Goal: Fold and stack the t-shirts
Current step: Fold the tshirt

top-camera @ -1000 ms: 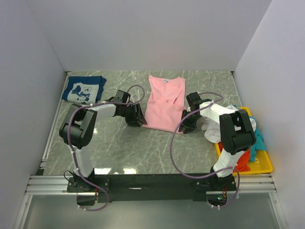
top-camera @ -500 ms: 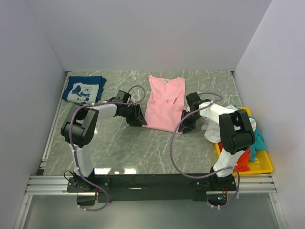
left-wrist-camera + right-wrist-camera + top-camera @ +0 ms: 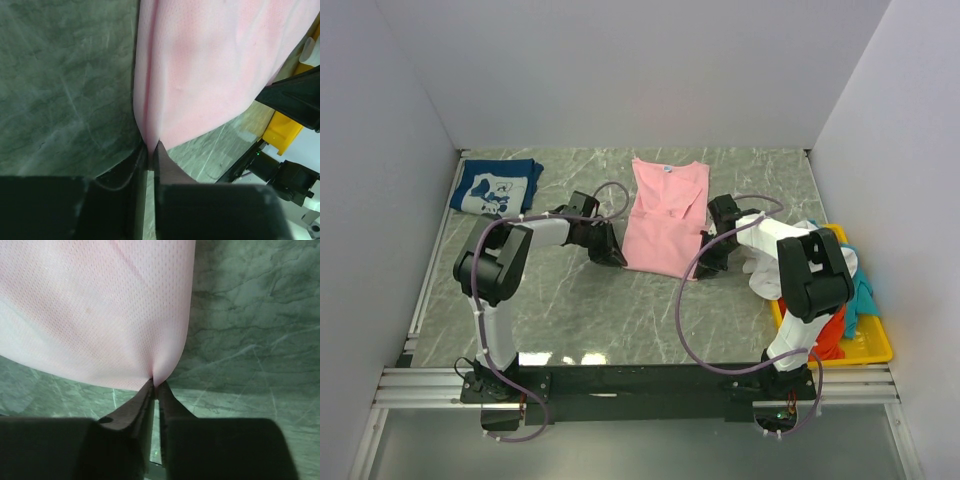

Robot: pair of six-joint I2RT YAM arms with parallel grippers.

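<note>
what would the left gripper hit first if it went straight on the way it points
The pink t-shirt: the left gripper is shut on its near corner, so it would push into the cloth. Past it, probably the right gripper; depth is unclear.

Open marble up front, crowded at the sides

The tabletop (image 3: 590,315) between the arm bases lies bare, apart from a purple cable (image 3: 682,310) looping across it. The left gripper (image 3: 150,146) and right gripper (image 3: 155,385) sit low, pinching the pink t-shirt's (image 3: 665,215) near corners and fencing off the middle. A navy t-shirt (image 3: 496,188) fills the back left corner. A yellow tray (image 3: 880,352) of piled t-shirts (image 3: 863,297) blocks the right edge, and white walls (image 3: 620,70) close off three sides.
</note>
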